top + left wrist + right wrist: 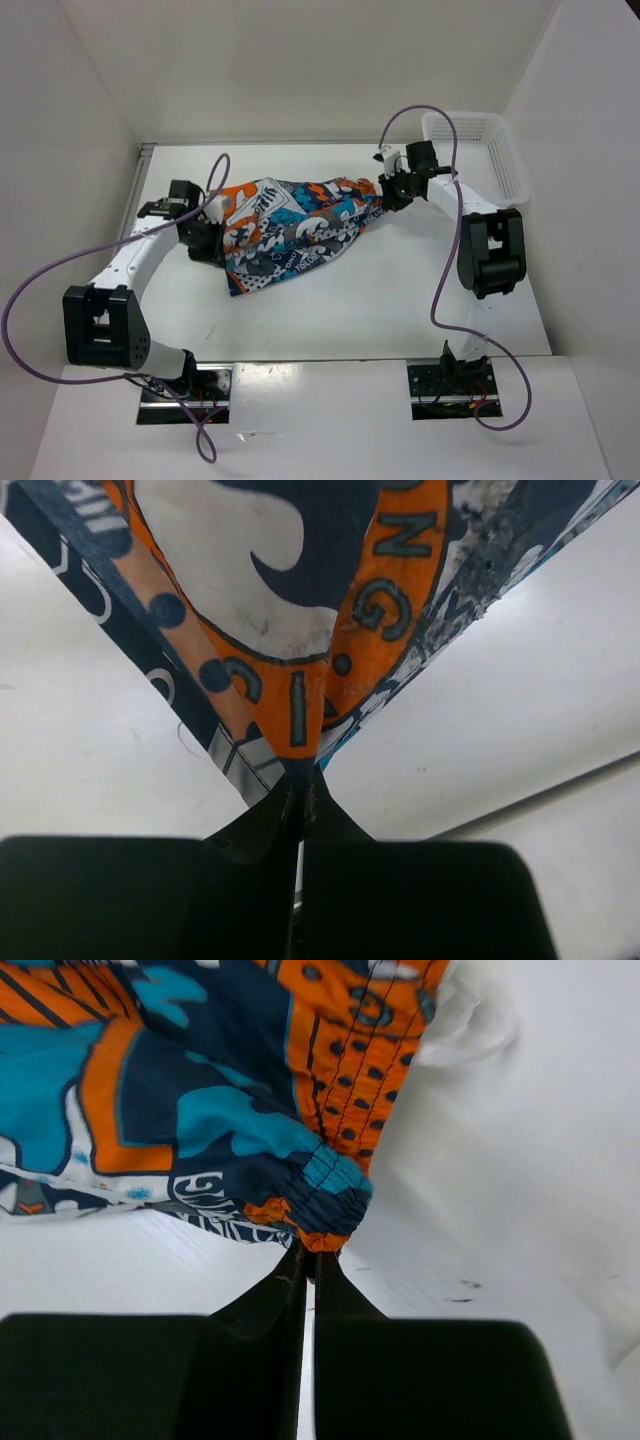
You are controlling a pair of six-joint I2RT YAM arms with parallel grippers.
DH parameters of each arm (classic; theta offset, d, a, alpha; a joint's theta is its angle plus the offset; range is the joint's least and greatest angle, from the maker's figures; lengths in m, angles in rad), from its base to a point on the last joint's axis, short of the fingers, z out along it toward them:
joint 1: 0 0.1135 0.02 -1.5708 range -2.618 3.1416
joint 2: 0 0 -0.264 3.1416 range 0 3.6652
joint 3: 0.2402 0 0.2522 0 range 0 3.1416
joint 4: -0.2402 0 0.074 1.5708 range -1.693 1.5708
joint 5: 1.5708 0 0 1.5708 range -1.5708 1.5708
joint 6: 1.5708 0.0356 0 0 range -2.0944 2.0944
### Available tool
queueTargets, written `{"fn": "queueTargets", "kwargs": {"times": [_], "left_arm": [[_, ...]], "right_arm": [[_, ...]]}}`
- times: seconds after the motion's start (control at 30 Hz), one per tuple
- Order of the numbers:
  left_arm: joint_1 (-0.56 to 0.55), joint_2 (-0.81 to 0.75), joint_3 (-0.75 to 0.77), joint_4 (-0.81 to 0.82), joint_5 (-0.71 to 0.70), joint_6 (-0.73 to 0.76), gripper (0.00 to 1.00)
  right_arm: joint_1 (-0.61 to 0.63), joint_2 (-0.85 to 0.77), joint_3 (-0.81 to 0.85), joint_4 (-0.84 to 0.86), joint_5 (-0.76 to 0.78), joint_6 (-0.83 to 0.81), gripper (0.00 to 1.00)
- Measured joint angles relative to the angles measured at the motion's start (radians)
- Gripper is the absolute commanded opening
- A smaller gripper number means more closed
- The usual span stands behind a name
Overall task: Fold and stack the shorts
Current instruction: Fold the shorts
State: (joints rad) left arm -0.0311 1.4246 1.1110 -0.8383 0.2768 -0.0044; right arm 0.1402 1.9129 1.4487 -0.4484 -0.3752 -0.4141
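The shorts [295, 232], in a busy teal, orange, navy and white print, hang stretched between my two grippers above the middle of the table. My left gripper [212, 232] is shut on their left end; in its wrist view the black fingers [262, 825] pinch an orange and navy fold of the shorts [300, 600] at the tip of the left gripper [302, 778]. At the right end my right gripper [388, 192] is shut on the gathered elastic waistband, seen bunched on the shorts [220, 1110] just above the tip of the right gripper [310, 1252].
A white plastic basket [478, 150] stands at the back right corner of the white table [350, 310]. White walls close in the left, back and right sides. Purple cables loop over both arms.
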Motion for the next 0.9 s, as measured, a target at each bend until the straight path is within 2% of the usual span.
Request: {"fn": "queueTargets", "kwargs": {"times": [0.17, 0.2, 0.23, 0.27, 0.3, 0.33, 0.37, 0.4, 0.53, 0.63, 0.73, 0.8, 0.83, 0.87, 0.9], "left_arm": [[-0.011, 0.000, -0.121, -0.003, -0.034, 0.000, 0.00], [-0.011, 0.000, -0.132, -0.002, -0.045, 0.000, 0.00], [-0.011, 0.000, -0.142, -0.002, -0.052, 0.000, 0.01], [-0.013, 0.000, -0.153, 0.001, -0.056, 0.000, 0.07], [-0.018, 0.000, -0.162, 0.002, -0.058, 0.000, 0.10], [-0.023, 0.000, -0.169, 0.000, -0.063, 0.001, 0.12], [-0.028, 0.000, -0.174, -0.010, -0.064, 0.000, 0.16], [-0.032, 0.000, -0.178, -0.022, -0.066, 0.001, 0.25], [-0.042, -0.006, -0.180, -0.096, -0.084, 0.001, 0.30], [-0.042, -0.043, -0.154, -0.208, -0.092, 0.001, 0.33], [-0.042, -0.095, -0.040, -0.329, -0.065, 0.001, 0.37], [-0.042, -0.114, 0.054, -0.343, -0.032, 0.001, 0.43], [-0.043, -0.117, 0.087, -0.320, -0.018, 0.002, 0.43], [-0.051, -0.116, 0.106, -0.278, -0.011, 0.001, 0.44], [-0.063, -0.105, 0.112, -0.229, -0.011, 0.000, 0.44]], "right_arm": [[0.045, -0.010, -0.090, -0.003, 0.037, -0.043, 0.00], [0.053, -0.013, -0.098, -0.002, 0.043, -0.049, 0.04], [0.060, -0.016, -0.105, -0.002, 0.051, -0.053, 0.13], [0.064, -0.023, -0.112, 0.000, 0.055, -0.056, 0.26], [0.066, -0.029, -0.118, 0.000, 0.060, -0.059, 0.34], [0.067, -0.036, -0.125, 0.002, 0.074, -0.065, 0.50], [0.066, -0.044, -0.132, 0.004, 0.083, -0.071, 0.60], [0.066, -0.049, -0.135, 0.003, 0.094, -0.073, 0.64], [0.066, -0.103, -0.144, -0.017, 0.139, -0.131, 0.71], [0.066, -0.185, -0.144, -0.054, 0.161, -0.167, 0.71], [0.083, -0.293, -0.141, -0.061, 0.177, -0.181, 0.62], [0.137, -0.340, -0.129, -0.044, 0.193, -0.172, 0.49], [0.176, -0.347, -0.122, -0.030, 0.195, -0.167, 0.44], [0.230, -0.343, -0.113, -0.008, 0.195, -0.154, 0.34], [0.270, -0.327, -0.105, 0.008, 0.192, -0.146, 0.30]]}}
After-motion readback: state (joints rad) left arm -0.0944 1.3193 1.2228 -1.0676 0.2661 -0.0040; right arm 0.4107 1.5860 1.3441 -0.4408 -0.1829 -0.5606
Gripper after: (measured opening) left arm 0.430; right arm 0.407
